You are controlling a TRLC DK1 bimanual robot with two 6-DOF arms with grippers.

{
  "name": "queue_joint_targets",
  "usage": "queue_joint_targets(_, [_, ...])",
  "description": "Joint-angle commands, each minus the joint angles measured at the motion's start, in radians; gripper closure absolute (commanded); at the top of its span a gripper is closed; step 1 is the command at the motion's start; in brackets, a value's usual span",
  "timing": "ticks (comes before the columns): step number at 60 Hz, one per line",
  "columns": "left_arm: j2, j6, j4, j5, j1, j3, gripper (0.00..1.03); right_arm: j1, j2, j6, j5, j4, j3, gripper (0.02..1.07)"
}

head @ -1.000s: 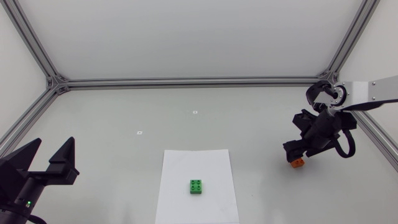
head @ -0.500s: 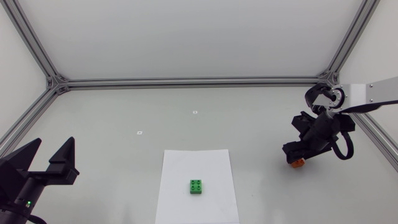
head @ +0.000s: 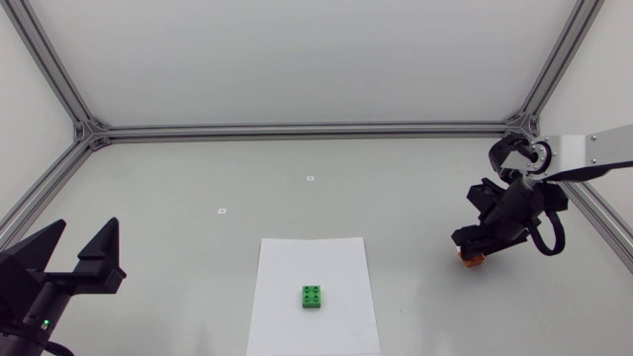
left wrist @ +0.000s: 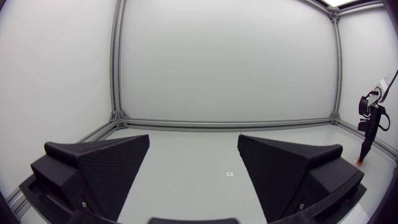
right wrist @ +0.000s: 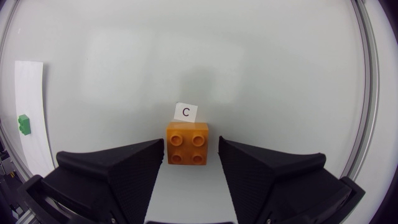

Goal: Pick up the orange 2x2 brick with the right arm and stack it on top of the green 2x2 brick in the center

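The surface (head: 198,198) is being left undisturbed over the last second, and almost nothing on it is being shifted. The right arm (head: 593,148), coming in from the right edge, is being eased only slightly, lower and a touch toward that edge, so that it is being settled over its target instead of being carried across. The left arm (head: 30,297) is being kept parked at the near left corner, its left jaws spread wide with nothing between them.

The white sheet (head: 297,267) is lying by the middle of the near edge and is not being touched. In the right wrist view the right jaws are being closed, one finger on each side of the orange brick (right wrist: 187,144). One finger is being brought just up to the brick's side, while a clear gap is being left at the other, so no grasp is being made yet.

The orange brick is sitting flat, studs up, close to the right edge, and is not being moved. The green brick (head: 314,297) is waiting on the sheet, well apart from it. A small lettered label (right wrist: 186,112) is lying just beyond the orange brick.

The approach is judged to be nearly finished; gripping, lifting and stacking are all yet to be done.
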Motion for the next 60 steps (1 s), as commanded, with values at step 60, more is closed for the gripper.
queue_joint_targets(60, [-0.008,0.013,-0.015,0.004,0.003,-0.041,0.04,0.03,0.006,0.009,0.004,0.025,-0.051,0.71])
